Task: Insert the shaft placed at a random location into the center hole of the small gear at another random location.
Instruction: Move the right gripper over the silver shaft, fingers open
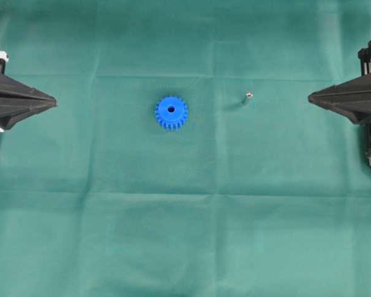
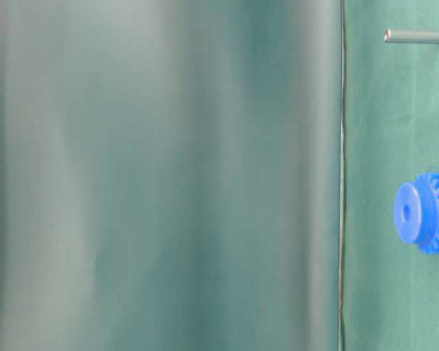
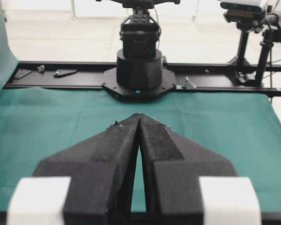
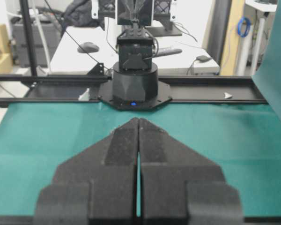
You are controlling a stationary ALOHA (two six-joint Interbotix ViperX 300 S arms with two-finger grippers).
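Green cloth (image 1: 185, 235): shaft (image 1: 248, 96) near right claw (image 1: 311, 97)

You are looking at a matt green woven cloth (image 1: 185, 235) with faint fold creases. At its center, the small gear (image 1: 171, 112) is bright blue plastic, smooth with a slight sheen. At 3 o'clock from it, the shaft (image 1: 248, 96) is grey metal with a shiny end. The left gripper (image 3: 139, 119) and right gripper (image 4: 138, 122) are black and matt, with rough, grainy finger pads (image 3: 152, 138).
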